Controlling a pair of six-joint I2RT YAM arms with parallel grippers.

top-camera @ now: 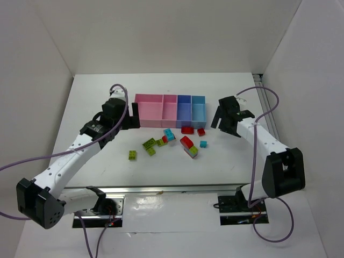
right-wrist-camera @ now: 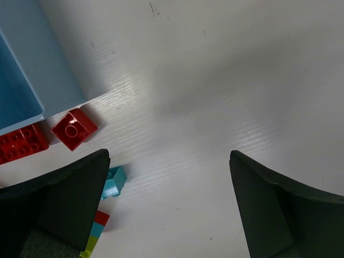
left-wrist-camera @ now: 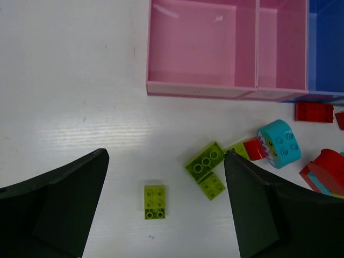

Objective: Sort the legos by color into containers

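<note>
In the top view the left arm (top-camera: 75, 153) runs from its base at the lower left up and to the right. Its wrist is bent down just left of the wide pink bin (top-camera: 149, 110). The right arm (top-camera: 263, 141) rises from the lower right and leans up and to the left, ending just right of the light blue bin (top-camera: 198, 111).

The left gripper (left-wrist-camera: 165, 156) is spread wide and holds nothing. In its wrist view a lone lime green brick (left-wrist-camera: 155, 201) lies on the table (left-wrist-camera: 64, 80) between the fingers, low in the frame. The right gripper (right-wrist-camera: 169, 156) is also spread wide and grips nothing, with bricks only at the left edge of its wrist view.

There are four bins, joined in a row at upper centre: wide pink, narrow pink bin (top-camera: 170, 110), periwinkle blue bin (top-camera: 184, 110), light blue. Every brick that shows lies on the table just below that row.

- **Lime green bricks:** five, namely the lone one at the left, three in a cluster (top-camera: 149, 143), and one in a mixed stack (top-camera: 190, 147).
- **Red bricks** (top-camera: 187, 129): at least four.
- **Cyan bricks:** a round-topped piece (left-wrist-camera: 279, 143), a small cube (top-camera: 203, 144) and a layer in the stack.

The cluster is too small for a surer count.
</note>
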